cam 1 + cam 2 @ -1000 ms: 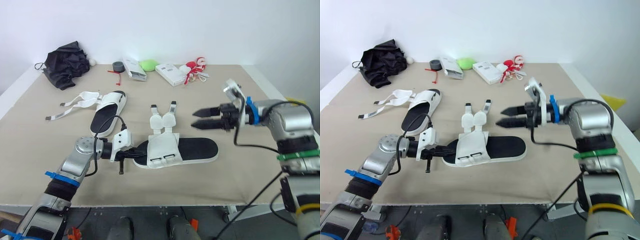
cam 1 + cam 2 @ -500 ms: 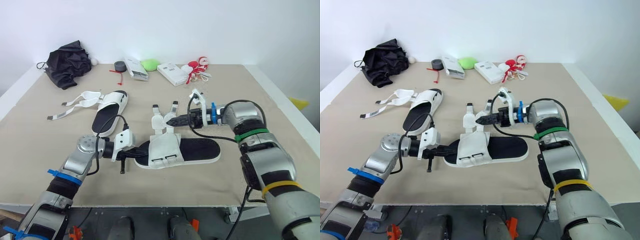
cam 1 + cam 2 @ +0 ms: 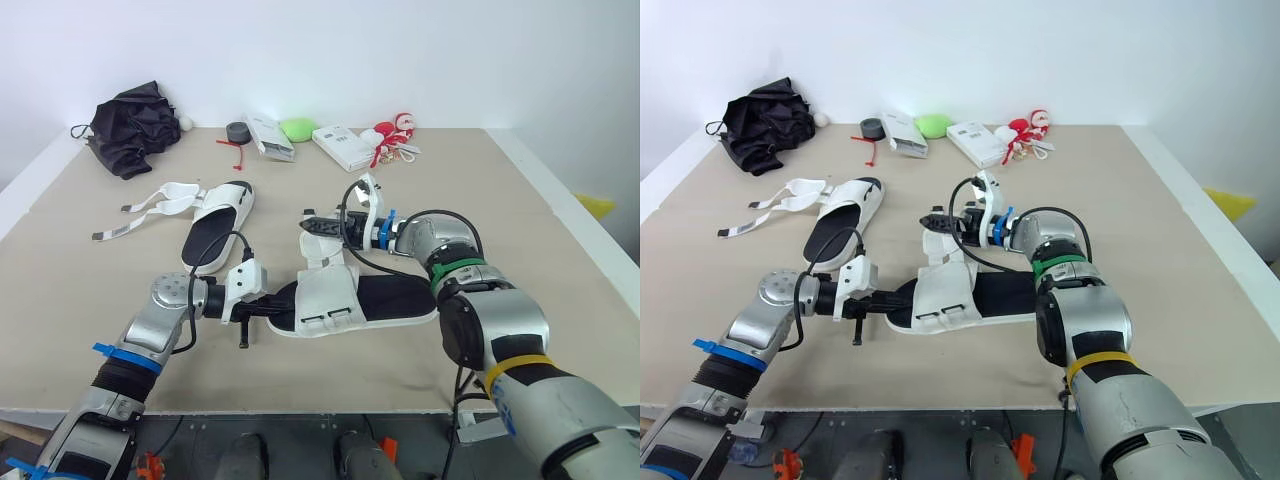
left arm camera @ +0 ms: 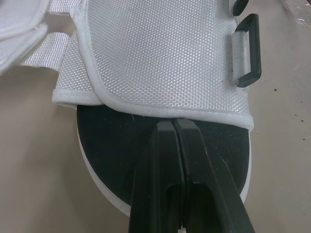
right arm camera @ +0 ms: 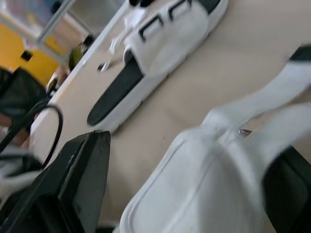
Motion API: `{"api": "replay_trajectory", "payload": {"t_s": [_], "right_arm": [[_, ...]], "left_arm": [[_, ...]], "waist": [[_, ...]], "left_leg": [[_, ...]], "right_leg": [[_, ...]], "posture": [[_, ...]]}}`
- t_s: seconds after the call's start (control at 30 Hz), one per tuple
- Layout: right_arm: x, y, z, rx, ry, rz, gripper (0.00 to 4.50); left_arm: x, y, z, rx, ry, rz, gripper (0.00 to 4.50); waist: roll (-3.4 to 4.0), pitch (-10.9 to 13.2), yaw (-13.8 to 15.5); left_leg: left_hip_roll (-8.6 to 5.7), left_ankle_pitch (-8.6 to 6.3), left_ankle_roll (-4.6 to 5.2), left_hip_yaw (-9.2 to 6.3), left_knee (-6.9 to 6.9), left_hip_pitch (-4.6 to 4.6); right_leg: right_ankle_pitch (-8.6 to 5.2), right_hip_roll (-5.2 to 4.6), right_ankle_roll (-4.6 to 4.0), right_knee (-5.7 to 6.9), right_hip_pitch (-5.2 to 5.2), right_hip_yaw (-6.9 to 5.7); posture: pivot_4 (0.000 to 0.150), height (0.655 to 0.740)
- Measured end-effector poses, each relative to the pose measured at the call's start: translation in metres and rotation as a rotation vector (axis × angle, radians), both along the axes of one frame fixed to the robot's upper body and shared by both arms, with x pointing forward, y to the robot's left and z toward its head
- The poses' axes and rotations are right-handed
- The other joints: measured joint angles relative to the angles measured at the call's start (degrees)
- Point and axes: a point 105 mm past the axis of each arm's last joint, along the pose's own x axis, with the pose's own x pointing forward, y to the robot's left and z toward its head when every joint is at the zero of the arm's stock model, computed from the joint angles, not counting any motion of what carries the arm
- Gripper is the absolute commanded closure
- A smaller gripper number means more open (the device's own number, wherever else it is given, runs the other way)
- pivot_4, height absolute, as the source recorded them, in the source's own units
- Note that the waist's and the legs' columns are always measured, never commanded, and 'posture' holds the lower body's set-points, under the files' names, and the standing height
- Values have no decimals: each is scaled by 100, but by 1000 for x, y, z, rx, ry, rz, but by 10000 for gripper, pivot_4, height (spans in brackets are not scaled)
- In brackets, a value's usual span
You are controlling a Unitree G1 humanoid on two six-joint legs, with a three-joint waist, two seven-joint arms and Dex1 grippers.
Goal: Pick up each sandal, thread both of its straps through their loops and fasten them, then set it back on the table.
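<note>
**Beige table: sandals in front, clutter behind**

The flat beige table (image 3: 520, 200) carries a white sandal with a black footbed (image 3: 400, 298) near its front. A second such sandal (image 3: 215, 225) lies farther left. Along the back lie a crumpled black fabric bundle (image 3: 132, 127), a grey tape roll (image 3: 237, 131), a long white box (image 3: 268, 136), a green lump (image 3: 297, 129) and a flat white box (image 3: 340, 147).

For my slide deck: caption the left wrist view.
Shut left gripper poised on the sandal's black footbed, tips at its white upper.

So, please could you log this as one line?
left gripper shut, touching white mesh sandal | right gripper open around its white strap
</note>
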Motion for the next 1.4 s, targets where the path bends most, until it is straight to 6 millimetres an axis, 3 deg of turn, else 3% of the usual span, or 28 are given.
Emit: {"api": "replay_trajectory", "payload": {"t_s": [0.17, 0.3, 0.4, 0.57, 0.63, 0.67, 0.87, 0.97, 1.03, 1.13, 1.23, 1.27, 1.4], "right_arm": [[9, 4, 37, 74, -84, -28, 267], [10, 4, 43, 85, -99, -31, 267], [10, 4, 43, 84, -109, -34, 8642], [8, 3, 45, 120, -116, -14, 31026], [7, 1, 51, 146, -130, 4, 42102], [6, 0, 53, 156, -140, 13, 44150], [-1, -5, 63, 186, -201, 74, 44150], [-9, -7, 64, 150, -325, 129, 44150], [-39, -6, 55, 62, -476, 288, 44150], [-48, -5, 51, 20, -517, 326, 44150], [-69, -3, 45, -172, -786, 361, 44150], [-81, 3, 38, -349, -1031, 395, 44150], [-93, 10, 44, -434, -1223, 443, 44150]], "left_arm": [[-1, 0, 0, -3, -2, 3, 45000], [-1, -2, 0, -8, -1, 0, 45000], [-1, -3, 0, -11, 0, -2, 45000], [-1, -4, 0, -13, 0, -5, 45000], [-1, -4, 0, -13, -1, -6, 45000], [-1, -4, 0, -13, -1, -6, 45000], [-1, -4, 0, -13, -1, -6, 45000], [-1, -5, 0, -16, 0, -10, 45000], [-2, -7, 1, -15, 1, -22, 45000], [-1, -8, 2, -14, -2, -24, 45000], [-1, -9, 1, -17, 3, -23, 45000], [0, -8, 1, -15, 6, -20, 45000], [1, -7, 1, -14, 11, -11, 45000]], "waist": [[2, 1, -3], [2, 1, 2], [2, 1, 2], [2, 1, 4], [2, 2, 6], [3, 2, 7], [4, 2, 8], [4, 2, 20], [10, 0, 40], [20, 3, 43], [17, 0, 52], [19, 1, 48], [15, 2, 40]], "left_leg": [[0, 2, 3, -1, -2, 1], [-1, 2, 3, -4, -7, 0], [0, 2, 3, -3, -9, -2], [-1, 2, 3, -2, -9, -6], [-1, 2, 3, -3, -10, -8], [0, 2, 3, -3, -10, -8], [-1, 2, 3, -2, -11, -8], [-1, 2, 3, -4, -12, -10], [0, 2, 3, -1, -13, -19], [-1, 4, 6, 1, -14, -37], [2, 4, 6, -4, -13, -32], [1, 4, 5, -2, -13, -32], [4, 5, 5, -1, -13, -26]], "right_leg": [[1, 0, -1, -1, -12, 0], [0, -4, -1, -17, -13, -4], [1, -5, -1, -35, -7, -4], [1, -6, -1, -43, -5, -4], [1, -5, 0, -43, -5, -5], [1, -6, 0, -43, -5, -5], [1, -5, 0, -43, -6, -5], [-1, -5, 5, -44, -5, -8], [-10, -4, 20, -47, -2, -8], [2, -5, 26, -48, -1, -6], [-3, -5, 32, -52, -12, -16], [-2, -6, 30, -55, -15, -16], [4, -7, 21, -61, -13, -14]], "posture": [[1500, 7380], [1500, 7380], [1500, 7380], [1500, 7380], [1500, 7380], [1500, 7380], [1500, 7380], [1500, 7380], [1500, 7380], [1500, 7380], [1500, 7380], [1500, 7380], [1500, 7380]]}}
